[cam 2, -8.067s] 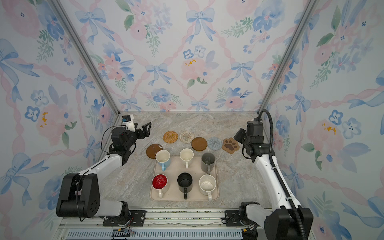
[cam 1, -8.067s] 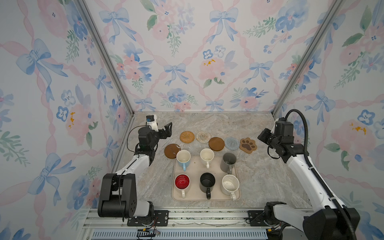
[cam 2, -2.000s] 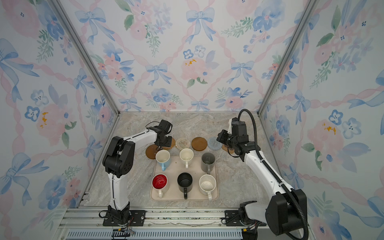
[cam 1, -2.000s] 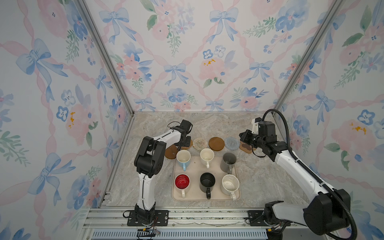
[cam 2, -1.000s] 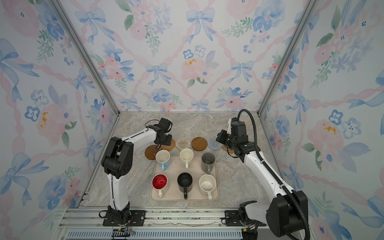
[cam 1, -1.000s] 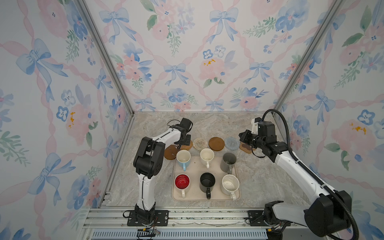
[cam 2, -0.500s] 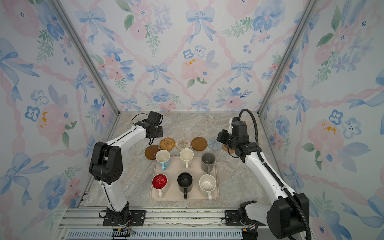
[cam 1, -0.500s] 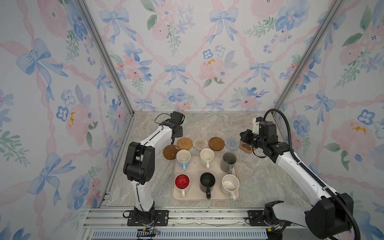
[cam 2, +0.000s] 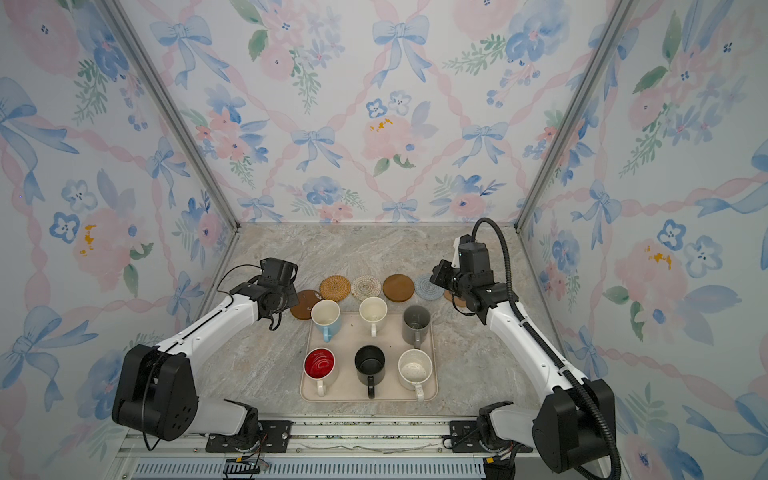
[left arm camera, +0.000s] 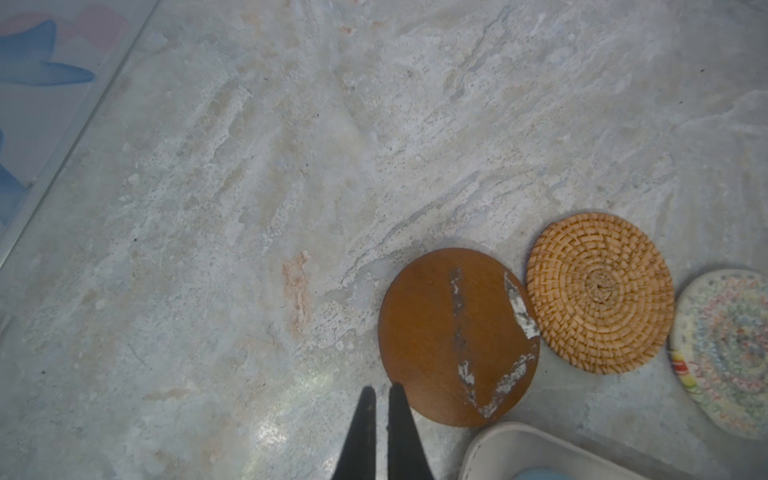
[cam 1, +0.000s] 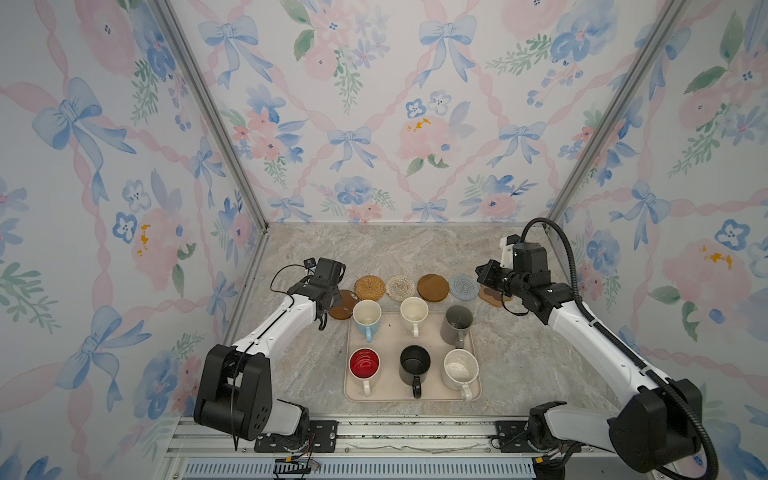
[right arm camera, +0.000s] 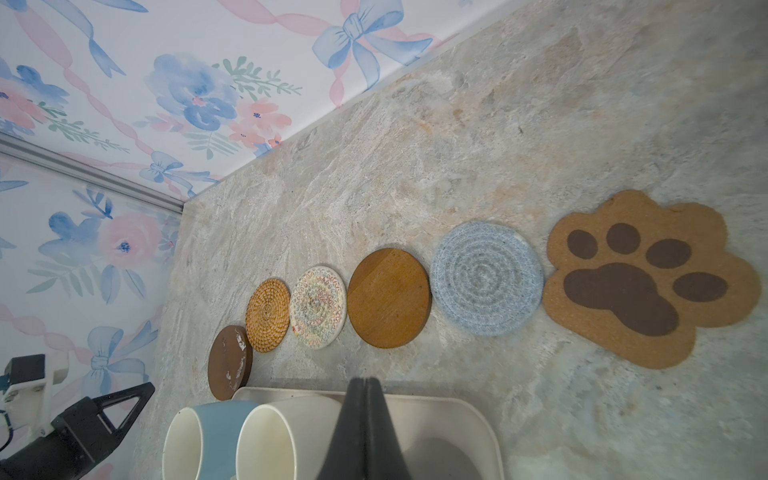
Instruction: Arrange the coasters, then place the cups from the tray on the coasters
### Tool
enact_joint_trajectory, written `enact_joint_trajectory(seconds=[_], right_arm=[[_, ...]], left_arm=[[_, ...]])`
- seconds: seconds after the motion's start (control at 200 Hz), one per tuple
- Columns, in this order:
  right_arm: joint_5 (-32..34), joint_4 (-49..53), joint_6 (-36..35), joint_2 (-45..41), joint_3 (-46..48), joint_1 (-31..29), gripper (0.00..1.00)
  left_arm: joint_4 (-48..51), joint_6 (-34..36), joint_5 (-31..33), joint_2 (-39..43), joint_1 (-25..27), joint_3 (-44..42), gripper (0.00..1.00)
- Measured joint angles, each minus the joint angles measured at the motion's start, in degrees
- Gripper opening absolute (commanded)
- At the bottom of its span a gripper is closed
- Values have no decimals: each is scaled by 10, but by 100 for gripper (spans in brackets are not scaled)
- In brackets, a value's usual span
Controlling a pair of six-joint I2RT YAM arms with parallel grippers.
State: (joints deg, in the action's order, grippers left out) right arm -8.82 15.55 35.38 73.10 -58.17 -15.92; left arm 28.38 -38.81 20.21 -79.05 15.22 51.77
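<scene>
The desk (cam 1: 519, 353) has the tray (cam 1: 391, 333) near-middle, all six cups (cam 1: 414, 361) still on it. The coasters (cam 1: 433, 287) line its far edge. The rattan coaster (cam 1: 369, 287) just got slid into the row, but the chipped brown disc (cam 1: 344, 306) at the left sits nearer, out of line. The left claw (left arm camera: 382, 388) backed off, shut, empty; the right claw (right arm camera: 363, 380) is shut and empty too.

Six coasters are laid flat in a row on the table (cam 1: 519, 353), just behind a beige tray (cam 1: 434, 332). They are a scratched brown disc (cam 1: 343, 305), set slightly nearer by the tray's corner, a tan rattan round (cam 1: 369, 287), a cream woven round (cam 1: 400, 287), a smooth brown disc (cam 1: 433, 287), a blue-grey woven round (cam 1: 464, 286) and a paw-shaped mat (right arm camera: 648, 278).

Six mugs are stood upright on the tray. In the far row are the light blue mug (cam 1: 367, 318), cream mug (cam 1: 414, 311) and tall grey mug (cam 1: 457, 326). In the near row are the red-lined white mug (cam 1: 364, 365), black mug (cam 1: 414, 365) and speckled white mug (cam 1: 459, 370).
</scene>
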Motion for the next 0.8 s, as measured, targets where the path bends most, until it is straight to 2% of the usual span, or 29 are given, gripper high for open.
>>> enact_joint_trajectory(seconds=[0.145, 0.36, 0.56, 0.8], right_arm=[[-1, -2, 0, 17, -4, -8, 0], [-2, -2, 0, 33, -9, -10, 0], [1, -1, -1, 33, -11, -10, 0], [3, 2, -3, 43, -12, -10, 0]], left_arm=[[-10, -38, -25, 26, 0, -45, 0], [-34, -73, -60, 13, 12, -76, 0], [-72, -111, -83, 7, 13, -140, 0], [-131, -129, -114, -36, 16, -147, 0]])
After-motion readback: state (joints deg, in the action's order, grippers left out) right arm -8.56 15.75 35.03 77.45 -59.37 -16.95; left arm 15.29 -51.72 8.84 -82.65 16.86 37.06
